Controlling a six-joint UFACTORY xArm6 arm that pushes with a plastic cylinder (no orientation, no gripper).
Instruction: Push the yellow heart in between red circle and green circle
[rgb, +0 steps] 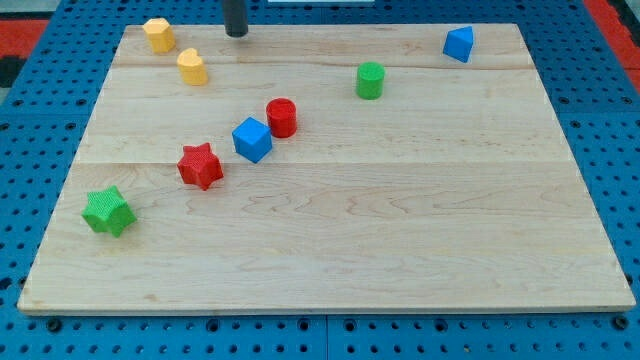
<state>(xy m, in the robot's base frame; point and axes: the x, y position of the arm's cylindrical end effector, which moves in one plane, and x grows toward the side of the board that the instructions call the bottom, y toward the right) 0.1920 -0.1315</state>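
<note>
The yellow heart (192, 67) sits near the board's top-left, with a yellow hexagon-like block (158, 34) just beside it at about ten o'clock. The red circle (282, 117) lies at its four o'clock, the green circle (370, 80) well apart at three. My tip (236, 33) is moving at the heart's one to two o'clock, apart from it; there is no claw, only the bare rod. This looks like the approach step: next the tip should swing behind the heart, to its nine o'clock.
</note>
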